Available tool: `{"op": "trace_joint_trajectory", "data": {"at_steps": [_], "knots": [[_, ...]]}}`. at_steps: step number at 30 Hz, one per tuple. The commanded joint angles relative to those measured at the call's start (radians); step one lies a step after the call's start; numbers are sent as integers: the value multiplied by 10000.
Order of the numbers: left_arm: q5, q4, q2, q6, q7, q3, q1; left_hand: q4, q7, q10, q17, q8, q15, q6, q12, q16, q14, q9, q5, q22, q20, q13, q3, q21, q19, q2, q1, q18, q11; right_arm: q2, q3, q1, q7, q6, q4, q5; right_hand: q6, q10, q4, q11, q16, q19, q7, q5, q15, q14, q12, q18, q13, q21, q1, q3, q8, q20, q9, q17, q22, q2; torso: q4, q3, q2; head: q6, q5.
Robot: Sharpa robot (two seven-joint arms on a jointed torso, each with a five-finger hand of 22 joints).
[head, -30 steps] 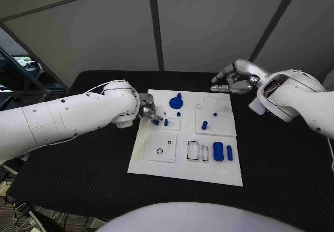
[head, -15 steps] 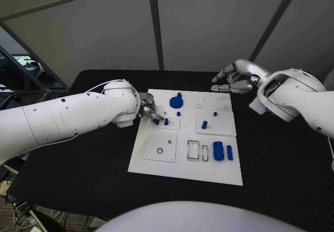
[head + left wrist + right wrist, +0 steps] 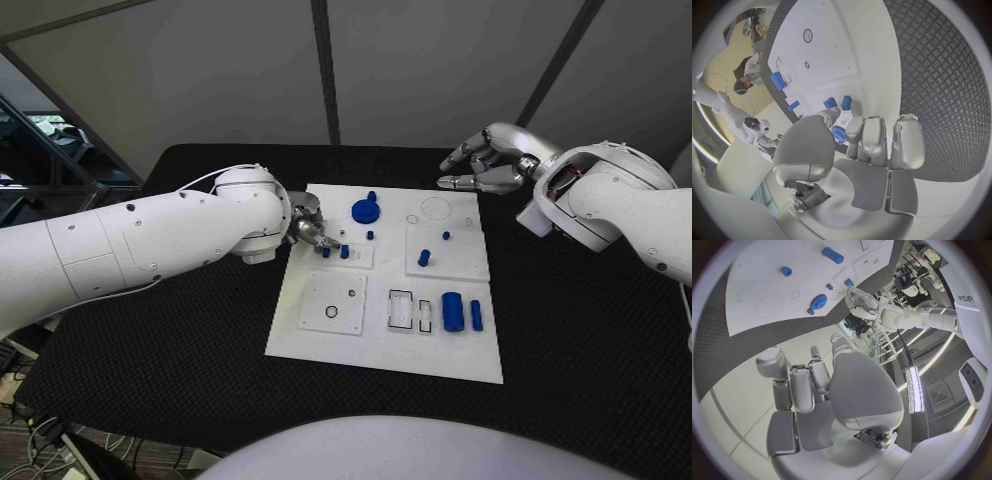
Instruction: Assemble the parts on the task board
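Observation:
The white task board (image 3: 378, 345) lies mid-table. My left hand (image 3: 306, 229) hovers at the board's left edge. Its thumb and fingers pinch a small blue part (image 3: 839, 134), which sits low over a small square plate (image 3: 351, 262). A blue peg (image 3: 343, 252) stands just beside that part (image 3: 325, 252). Further parts are a blue disc with a knob (image 3: 365, 211), a peg (image 3: 424, 258), a thick cylinder (image 3: 453, 312) and a thin bar (image 3: 476, 316). My right hand (image 3: 490, 166) hangs beyond the board's far right corner, fingers curled in, holding nothing (image 3: 811, 385).
A plate with a ring hole (image 3: 332, 305) and two rectangular slots (image 3: 401, 310) lie on the board's near half. A round recess (image 3: 436, 209) sits near the far right corner. Black table (image 3: 173, 350) surrounds the board on all sides.

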Motion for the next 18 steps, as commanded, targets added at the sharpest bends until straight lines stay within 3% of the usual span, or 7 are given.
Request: {"op": "trace_joint_trajectory", "data": {"at_steps": [1, 13, 18], "knots": [[25, 45, -12, 73, -67, 6, 9, -10, -1, 77, 16, 37, -46, 105, 49, 43, 268, 11, 23, 593, -6, 28, -65, 41, 50, -19, -105, -9, 10, -1, 4, 17, 14, 55, 9, -23, -13, -12, 76, -50, -48, -16, -42, 37, -62, 561, 29, 149, 259, -66, 36, -7, 44, -23, 6, 610, -11, 58, -2, -4, 3, -5, 3], [18, 30, -52, 8, -72, 19, 9, -14, -6, 70, 10, 43, -49, 111, 36, 38, 267, 15, 25, 569, -8, 7, -72, 16, 32, -11, -104, -1, 7, 6, 4, 17, 22, 47, 0, -23, -13, -12, 76, -50, -48, -16, -42, 37, -62, 561, 29, 149, 259, -66, 36, -7, 44, -23, 6, 610, -11, 58, -6, -5, 2, 8, -8], [18, 24, -61, -393, -31, 131, 9, -3, 25, -98, -6, 3, -57, -22, -174, 20, 257, 17, 24, 352, -19, -287, -241, -215, -129, -51, -215, 66, 23, 7, 4, 17, 28, 42, -6, -23, -13, -12, 76, -50, -48, -16, -42, 37, -62, 561, 29, 149, 259, -66, 36, -7, 44, -23, 6, 610, -11, 58, -6, -10, 8, 36, -22]]}}
